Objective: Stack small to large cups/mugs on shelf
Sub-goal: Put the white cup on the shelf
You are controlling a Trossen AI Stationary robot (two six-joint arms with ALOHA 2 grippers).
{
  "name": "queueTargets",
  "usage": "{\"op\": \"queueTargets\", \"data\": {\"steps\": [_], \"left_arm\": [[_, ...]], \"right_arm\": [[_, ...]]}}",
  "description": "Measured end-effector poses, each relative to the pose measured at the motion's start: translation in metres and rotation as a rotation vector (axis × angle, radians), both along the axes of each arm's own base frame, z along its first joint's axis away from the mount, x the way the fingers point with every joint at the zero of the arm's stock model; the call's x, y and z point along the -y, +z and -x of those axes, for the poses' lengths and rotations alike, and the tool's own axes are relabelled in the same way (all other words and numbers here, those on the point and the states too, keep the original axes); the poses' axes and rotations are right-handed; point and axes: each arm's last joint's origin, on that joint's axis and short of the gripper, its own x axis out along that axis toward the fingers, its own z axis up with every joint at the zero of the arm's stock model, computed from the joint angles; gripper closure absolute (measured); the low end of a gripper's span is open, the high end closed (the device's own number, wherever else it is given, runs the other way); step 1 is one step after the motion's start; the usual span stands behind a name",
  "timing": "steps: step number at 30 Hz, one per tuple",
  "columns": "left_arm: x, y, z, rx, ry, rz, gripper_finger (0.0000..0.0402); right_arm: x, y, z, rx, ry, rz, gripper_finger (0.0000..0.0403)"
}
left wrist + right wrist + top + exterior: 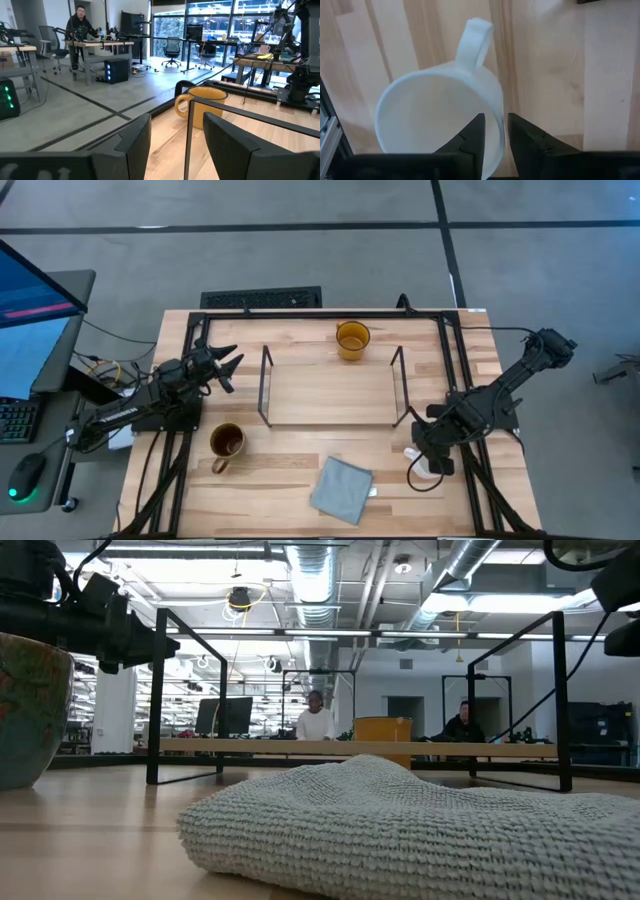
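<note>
With rim of white mug [440, 117] between narrowed right gripper [492, 131] fingers for lifting; left gripper [177, 140] wide, idle facing amber mug [200, 105].

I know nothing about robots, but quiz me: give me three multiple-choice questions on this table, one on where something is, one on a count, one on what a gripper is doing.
1. Where does the amber mug stand?
A. on the shelf board
B. on the table just beyond the shelf's far long edge
C. on the grey cloth

2. How many mugs are on the table?
A. two
B. three
C. five

3. What is the right gripper doing?
A. pinching the wall of the white mug, one finger inside and one outside
B. hanging open far above the table
C. holding the cloth

Answers:
1 B, the high view shows it past the board, not on it.
2 B, amber, white, and the brown mug near the left gripper, which waits open.
3 A, the right wrist view shows the rim between its fingers.
</note>
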Motion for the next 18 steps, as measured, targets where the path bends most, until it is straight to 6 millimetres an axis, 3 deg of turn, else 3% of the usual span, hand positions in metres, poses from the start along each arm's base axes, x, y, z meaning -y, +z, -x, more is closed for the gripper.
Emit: {"op": "queueTargets", "data": {"steps": [14, 18], "left_arm": [[0.0000, 0.0000, 0.0000, 0.000, 0.000, 0.000, 0.0230], [0.0000, 0.0000, 0.0000, -0.001, 0.000, 0.000, 0.0230]], "right_arm": [[-0.0003, 0.0002, -0.0005, 0.005, 0.000, -0.006, 0.0389], [-0.0008, 0.0004, -0.0011, 0.012, 0.000, -0.012, 0.0391]]}}
